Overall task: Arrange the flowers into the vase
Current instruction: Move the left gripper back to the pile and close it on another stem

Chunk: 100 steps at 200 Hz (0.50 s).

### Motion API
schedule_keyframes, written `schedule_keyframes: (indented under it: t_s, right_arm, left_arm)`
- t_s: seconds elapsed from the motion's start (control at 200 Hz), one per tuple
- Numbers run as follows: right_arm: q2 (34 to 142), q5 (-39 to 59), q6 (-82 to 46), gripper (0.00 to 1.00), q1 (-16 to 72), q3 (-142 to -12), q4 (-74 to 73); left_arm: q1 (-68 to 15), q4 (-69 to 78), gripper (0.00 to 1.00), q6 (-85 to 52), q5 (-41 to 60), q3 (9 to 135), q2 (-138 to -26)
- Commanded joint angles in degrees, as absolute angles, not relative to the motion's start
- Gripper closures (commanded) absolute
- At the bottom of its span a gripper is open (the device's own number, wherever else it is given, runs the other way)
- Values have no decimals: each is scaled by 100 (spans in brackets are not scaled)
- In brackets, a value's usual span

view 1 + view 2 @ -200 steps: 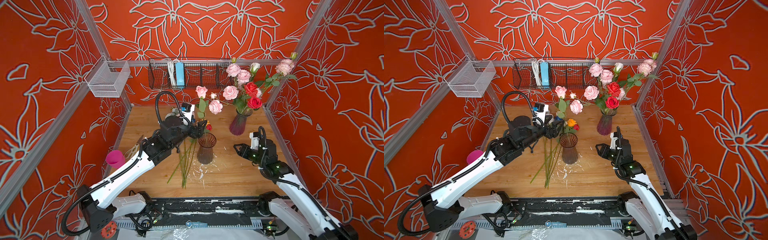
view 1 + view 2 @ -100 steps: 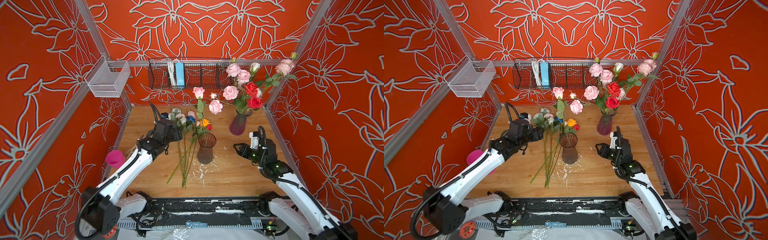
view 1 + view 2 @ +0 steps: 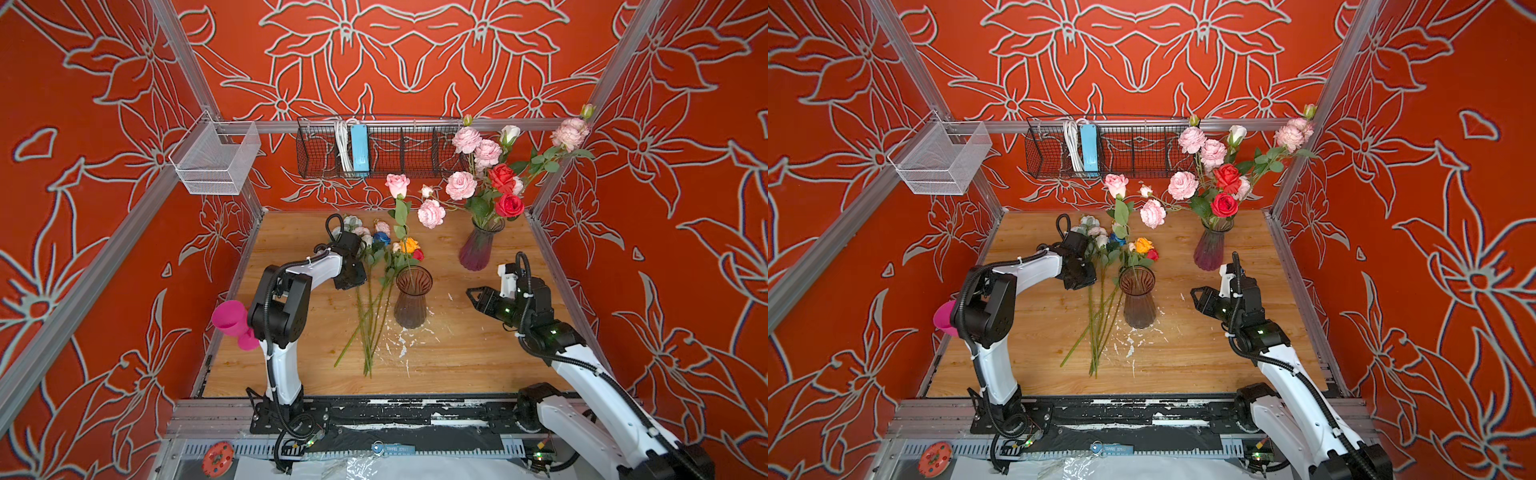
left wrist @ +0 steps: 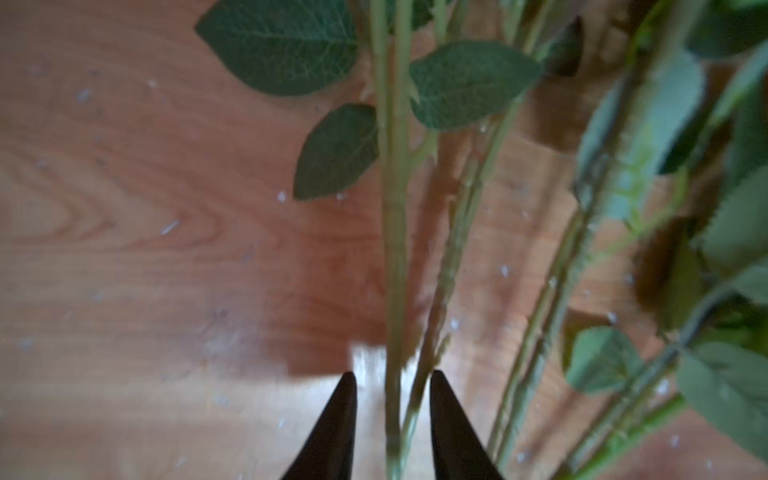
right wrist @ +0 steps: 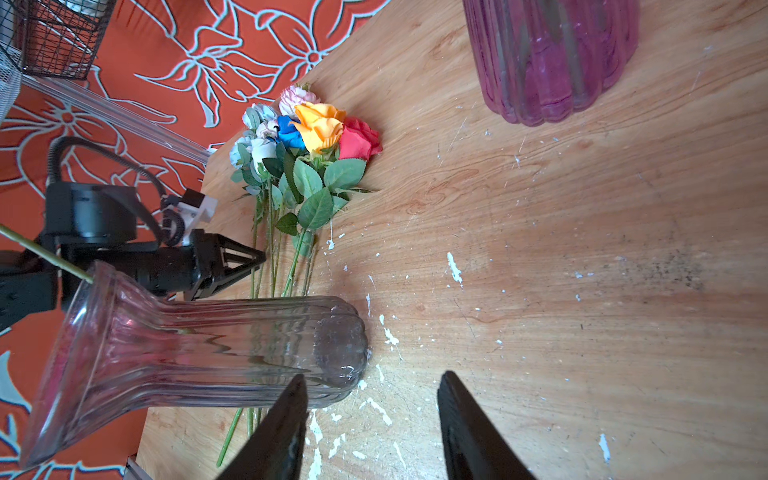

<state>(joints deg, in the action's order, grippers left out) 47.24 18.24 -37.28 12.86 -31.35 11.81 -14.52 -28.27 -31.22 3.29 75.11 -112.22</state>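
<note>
Two stems of the flowers (image 4: 395,249) pass between the narrow jaws of the left gripper (image 4: 392,376); we cannot tell if they clamp. The right gripper (image 5: 374,376) stands open.

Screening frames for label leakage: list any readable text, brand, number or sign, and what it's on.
Blue tag on the front rail: it carries print, but too small to read in both top views.
Blue power strip in the black wire basket: no legible marking.
Nothing else shows text, and neither wrist view has any.
</note>
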Motion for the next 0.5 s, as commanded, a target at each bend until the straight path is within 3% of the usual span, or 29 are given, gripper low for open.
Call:
schedule_keyframes:
  t_s: [0.0,0.285,0.405,0.495]
  right_arm:
    - [4719,1711,-3608,48,1316,-3324,1338]
    - [4727,1683,-3654,48,1318,-3252,1237]
    - [4854,1768,-3645,48,1314,-3283,1162]
    - [4848,1806,-3652,48,1318,-3288,1143]
  left_arm:
    - [-1362,-2954,100,-3234,493,7677,-11222]
    - [-1362,-2925,100,-3237,625,7137,-9842]
    - [-1354,-3037,92,-3116,561,7217,-9731]
    - [-1319,-3098,92,-3029,537,7357,-9875]
